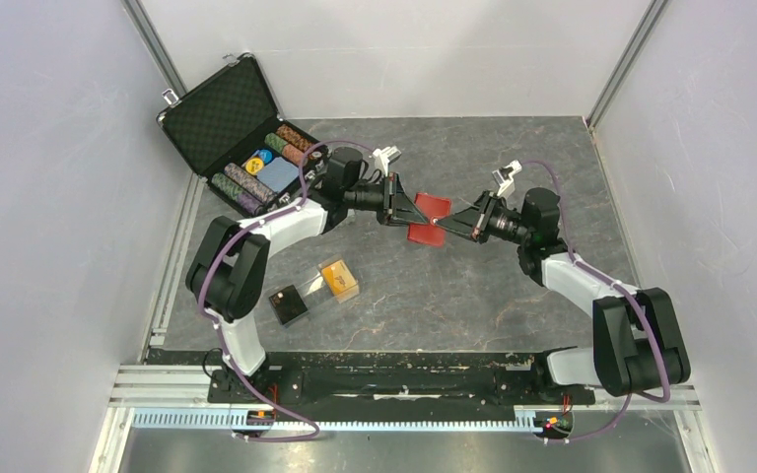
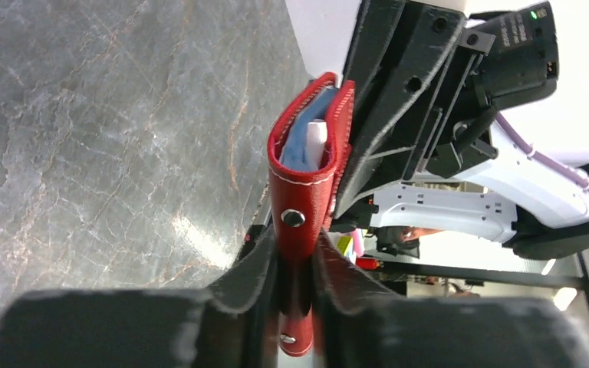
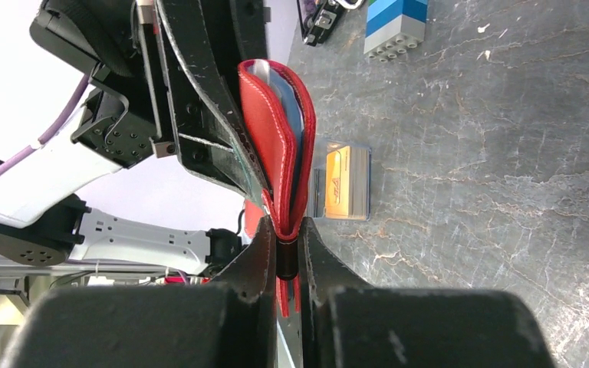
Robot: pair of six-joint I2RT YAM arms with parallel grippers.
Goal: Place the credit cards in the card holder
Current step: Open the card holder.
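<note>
Clamped card holder (image 1: 435, 206) above table (image 1: 513, 286) centre with left gripper (image 1: 412, 213) and right gripper (image 1: 444, 226), jaws pinched on opposite edges, probably steadying for loading.

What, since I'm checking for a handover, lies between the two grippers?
The red card holder, pinched by the left gripper and right gripper, a pale blue card inside; clearest in both wrist views.

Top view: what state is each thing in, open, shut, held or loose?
card holder, partly open, held by both grippers
pale blue card, inside the card holder
orange cards, on the table
chip case, open
left gripper, shut on card holder
right gripper, shut on card holder
</note>
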